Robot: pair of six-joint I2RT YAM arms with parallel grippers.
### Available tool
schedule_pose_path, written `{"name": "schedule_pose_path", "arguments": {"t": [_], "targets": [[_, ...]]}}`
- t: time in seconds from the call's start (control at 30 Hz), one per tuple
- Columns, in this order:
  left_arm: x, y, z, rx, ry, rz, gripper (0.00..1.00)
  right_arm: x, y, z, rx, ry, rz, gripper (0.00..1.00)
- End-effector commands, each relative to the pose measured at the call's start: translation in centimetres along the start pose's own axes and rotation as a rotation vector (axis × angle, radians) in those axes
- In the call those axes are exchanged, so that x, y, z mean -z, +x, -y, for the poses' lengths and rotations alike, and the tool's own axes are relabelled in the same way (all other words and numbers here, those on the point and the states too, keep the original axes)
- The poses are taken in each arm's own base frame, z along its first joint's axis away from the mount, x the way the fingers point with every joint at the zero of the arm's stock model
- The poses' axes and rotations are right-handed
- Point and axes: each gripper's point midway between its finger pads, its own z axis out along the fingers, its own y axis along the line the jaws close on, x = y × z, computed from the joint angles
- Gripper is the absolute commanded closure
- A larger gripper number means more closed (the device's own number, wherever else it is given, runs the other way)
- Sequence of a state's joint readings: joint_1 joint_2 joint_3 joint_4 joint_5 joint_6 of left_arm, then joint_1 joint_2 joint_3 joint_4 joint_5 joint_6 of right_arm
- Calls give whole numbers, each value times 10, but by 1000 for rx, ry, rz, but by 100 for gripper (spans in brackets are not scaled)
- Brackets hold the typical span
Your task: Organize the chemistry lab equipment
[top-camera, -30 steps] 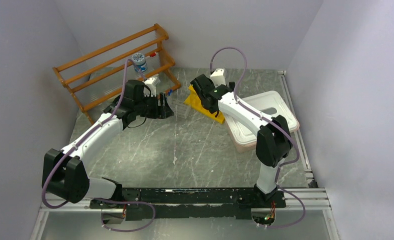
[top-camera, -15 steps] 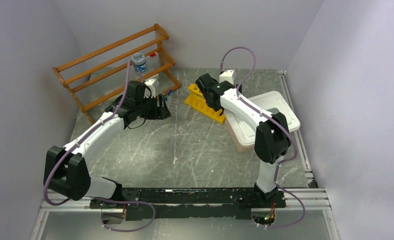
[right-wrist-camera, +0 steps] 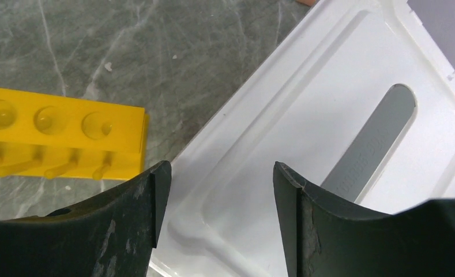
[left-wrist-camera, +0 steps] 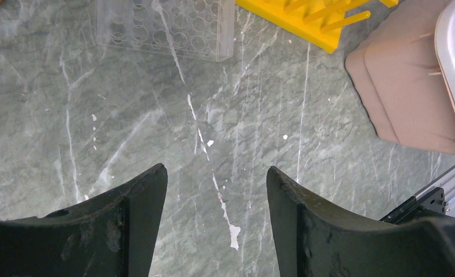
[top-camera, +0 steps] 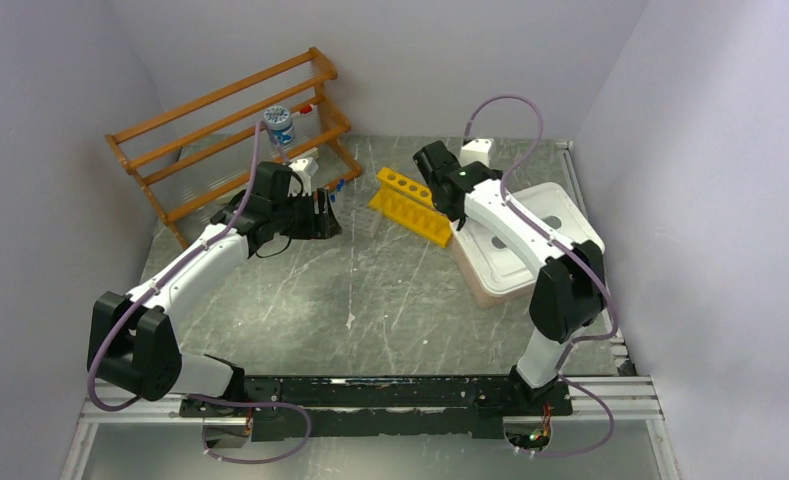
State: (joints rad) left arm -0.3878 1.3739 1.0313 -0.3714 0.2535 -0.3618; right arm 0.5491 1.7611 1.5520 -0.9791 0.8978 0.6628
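Note:
My left gripper [top-camera: 327, 216] [left-wrist-camera: 216, 170] is open and empty, low over the marble table in front of the wooden shelf rack. A clear well plate [left-wrist-camera: 164, 26] lies just ahead of it. My right gripper [top-camera: 440, 185] [right-wrist-camera: 222, 167] is open and empty above the near corner of the white box lid [right-wrist-camera: 305, 115], beside the yellow tube rack [top-camera: 410, 205] [right-wrist-camera: 57, 133]. A blue-lidded jar [top-camera: 280, 122] and a small red-capped item [top-camera: 308, 106] sit on the shelf rack. Hose, tweezers, packet and cord are out of view.
The orange-brown wooden shelf rack [top-camera: 230, 130] stands at the back left. A tan box with a white lid [top-camera: 525, 235] [left-wrist-camera: 409, 86] stands at the right. A metal rail [left-wrist-camera: 438, 193] runs along the table's near edge.
My right gripper has moved right, off the yellow tube rack and over the white lid's corner. My left gripper has shifted slightly left.

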Motion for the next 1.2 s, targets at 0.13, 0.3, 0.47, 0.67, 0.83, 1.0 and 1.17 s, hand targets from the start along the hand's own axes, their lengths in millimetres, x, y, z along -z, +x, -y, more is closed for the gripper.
{"name": "schedule_pose_path", "arguments": {"t": [0.13,0.3,0.47,0.67,0.83,1.0,1.17], "targets": [[1,-9,-2,-8,-12,16,32,-10,-20,27,-203,-154,-16,33],[0,-8,-1,-8,-7,13,33,-34,-14,76,-290,-62,-34,30],[-1,-7,2,-8,14,8,32,-57,10,112,-357,-8,-85,27],[-2,-6,8,0,52,6,32,-78,48,125,-448,-13,-180,25],[-4,-4,9,1,62,-4,32,-83,68,133,-524,-11,-236,25],[-3,-4,16,-1,103,-2,33,-77,58,139,-553,-40,-206,25],[5,-10,31,-22,179,34,32,-57,23,131,-496,-183,-157,27]]}}
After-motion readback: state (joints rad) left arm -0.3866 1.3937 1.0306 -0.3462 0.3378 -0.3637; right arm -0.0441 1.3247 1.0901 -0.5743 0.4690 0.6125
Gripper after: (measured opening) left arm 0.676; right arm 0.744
